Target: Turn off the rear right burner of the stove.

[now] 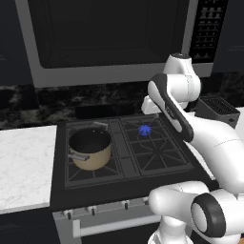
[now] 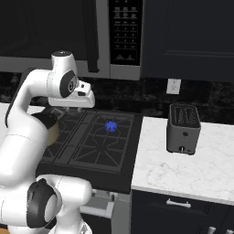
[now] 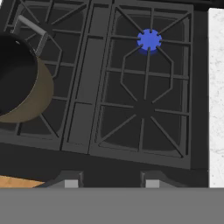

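One lit rear right burner (image 3: 149, 40), beyond hand (image 3: 109, 183)

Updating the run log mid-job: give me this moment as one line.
rear right burner: lit, blue flame | end effector: above stove front, off knobs | pot: front left grate | task: not done

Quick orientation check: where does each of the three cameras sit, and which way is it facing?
Left base view: behind the arm's left, looking down on the stove; arm at right.
Right base view: behind its right, over stove and toaster; arm at left.
Hand view: on the hand, looking down at the grates.
All share the rear right burner flame; the pot shows too.
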